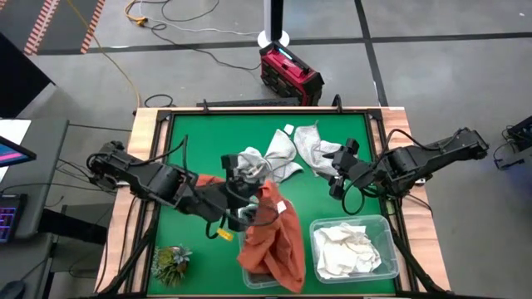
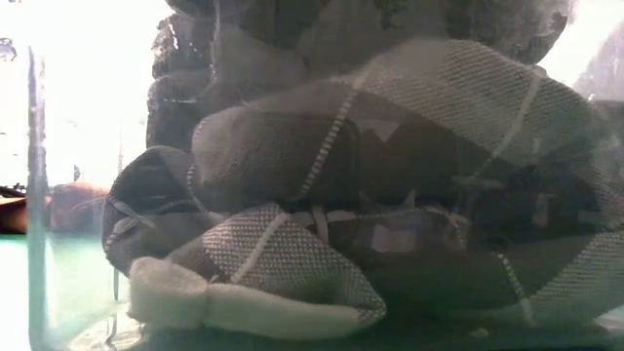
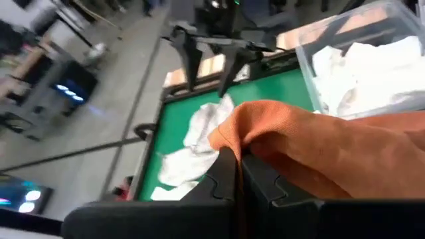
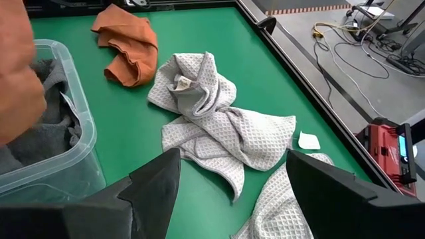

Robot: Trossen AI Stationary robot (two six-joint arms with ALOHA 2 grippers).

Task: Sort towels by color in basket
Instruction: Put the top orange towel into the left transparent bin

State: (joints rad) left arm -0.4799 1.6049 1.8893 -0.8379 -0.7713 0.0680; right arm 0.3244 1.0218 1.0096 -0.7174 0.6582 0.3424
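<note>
- The left gripper [image 1: 243, 209] is sitting clenched on the rust-orange towel [image 1: 278, 237], which is hanging over the left clear bin [image 1: 253, 281] at the front edge of the green table [image 1: 191, 141].
- The right gripper [image 1: 339, 178] is hovering with its fingers spread wide, holding nothing, just beside the light grey waffle towels [image 4: 219, 126] lying crumpled mid-table.
- White towels [image 1: 349, 249] are sitting piled in the right clear bin [image 1: 386, 226].
- Another small orange cloth [image 4: 126, 43] is lying farther back on the mat.
- A green plant tuft [image 1: 170, 264] is resting at the front left corner.
</note>
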